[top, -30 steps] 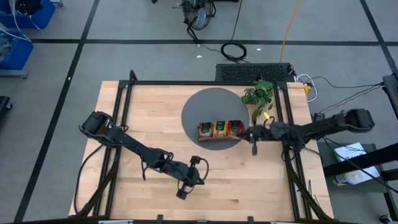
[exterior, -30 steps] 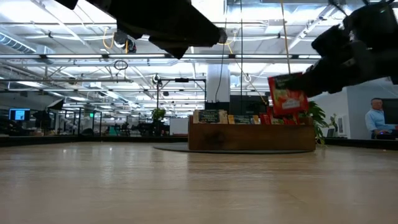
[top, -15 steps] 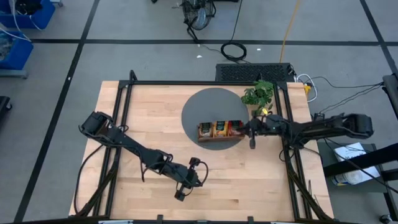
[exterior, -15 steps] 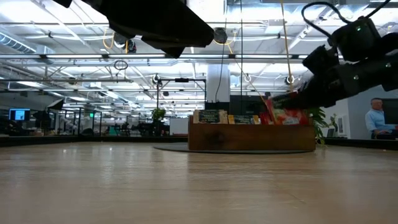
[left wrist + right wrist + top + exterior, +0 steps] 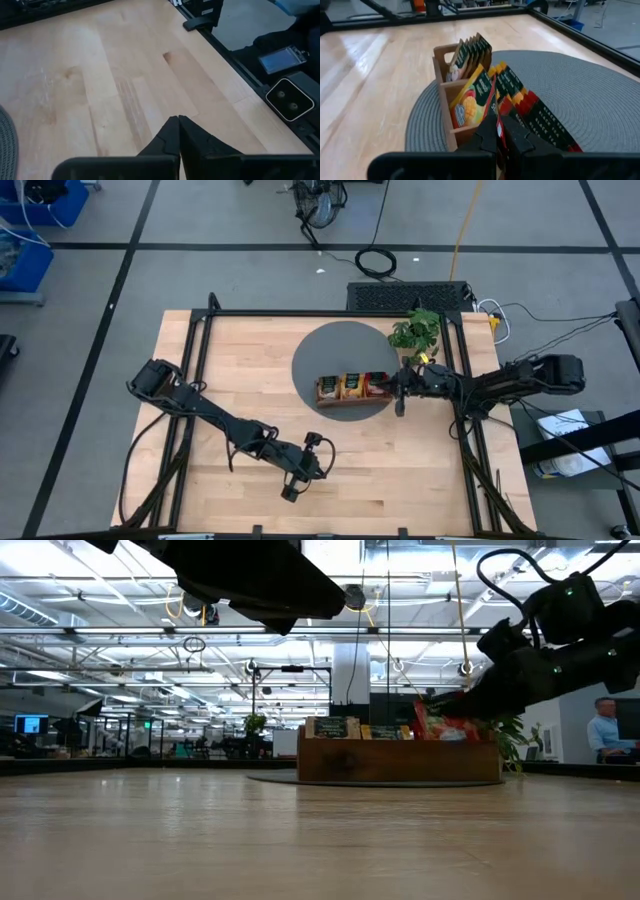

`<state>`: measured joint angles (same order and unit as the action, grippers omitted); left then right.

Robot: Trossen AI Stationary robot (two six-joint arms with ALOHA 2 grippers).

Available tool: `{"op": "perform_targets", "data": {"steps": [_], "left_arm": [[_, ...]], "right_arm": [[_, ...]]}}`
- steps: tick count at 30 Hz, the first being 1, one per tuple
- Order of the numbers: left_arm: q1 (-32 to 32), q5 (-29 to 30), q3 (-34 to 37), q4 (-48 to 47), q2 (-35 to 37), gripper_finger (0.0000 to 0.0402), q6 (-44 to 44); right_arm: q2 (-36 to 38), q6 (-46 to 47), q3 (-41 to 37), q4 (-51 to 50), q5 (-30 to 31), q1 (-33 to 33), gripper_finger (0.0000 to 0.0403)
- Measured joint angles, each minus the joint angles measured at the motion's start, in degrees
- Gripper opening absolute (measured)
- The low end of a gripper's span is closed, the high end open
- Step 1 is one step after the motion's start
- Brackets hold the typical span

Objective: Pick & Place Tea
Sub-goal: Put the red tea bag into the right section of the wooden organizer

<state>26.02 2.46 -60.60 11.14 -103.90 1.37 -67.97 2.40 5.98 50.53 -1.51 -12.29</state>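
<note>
Red tea sachet (image 5: pixel 506 131): pinched upright in right tool (image 5: pixel 498 129), lowered into the nearest compartment of wooden tray (image 5: pixel 441 55), for filing beside orange (image 5: pixel 470 102) and beige sachets (image 5: pixel 470 51). Left tool (image 5: pixel 178 134): fingers together, empty, parked over bare tabletop (image 5: pixel 115 75), well apart.

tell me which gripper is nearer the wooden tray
Right. The right gripper is at the wooden tray's red-sachet end; the left gripper hovers over bare table, well away.
</note>
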Motion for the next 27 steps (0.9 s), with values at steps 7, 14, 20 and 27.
{"op": "perform_targets", "data": {"steps": [7, 14, 20, 27], "left_arm": [[0.0, 0.0, 0.0, -0.4, 0.0, 0.0023, -0.2], [0.0, 0.0, 0.0, -0.4, 0.0, 0.0013, -0.2], [0.0, 0.2, 0.0, -1.2, 0.0, 0.0008, -0.8], [-0.1, 0.6, 0.0, -3.2, 0.0, 0.0019, -1.9]], "right_arm": [[-4.8, 0.1, 0.0, 2.8, 0.0, 0.0, 0.0000], [-8.9, 1.3, 0.1, 5.5, 0.0, 0.6, 0.0008], [-9.1, 0.8, 0.1, 5.6, 1.2, 2.6, 0.0050], [-9.2, 1.5, 0.0, 7.6, 3.1, 2.7, 0.0104]]}}
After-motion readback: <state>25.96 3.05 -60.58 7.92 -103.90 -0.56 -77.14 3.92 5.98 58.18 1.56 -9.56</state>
